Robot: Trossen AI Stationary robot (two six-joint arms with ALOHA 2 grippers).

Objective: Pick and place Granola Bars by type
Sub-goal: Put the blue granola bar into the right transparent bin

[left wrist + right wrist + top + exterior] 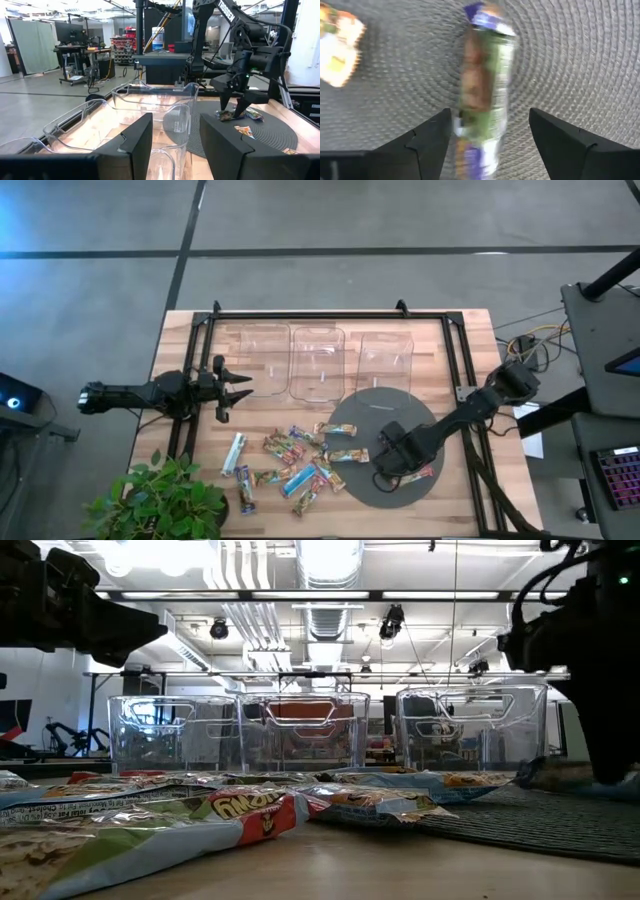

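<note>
My right gripper [487, 135] hangs over the round dark mat [420, 415], fingers apart, straddling a purple-green bar [485, 90], not gripping. Bar looks light, glossy, crinkly, likely slippery; I'd pinch across its middle. Left gripper [240, 385] waits half-open beside the bins [318, 360], holding nothing.

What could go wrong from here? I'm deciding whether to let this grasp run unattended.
The right gripper stands open over a purple-ended bar on the mat. The bar lies nearer one finger, so closing might push it aside. The wrapper looks glossy; it may slip on lifting. A second bar lies close by and could get nudged.
</note>
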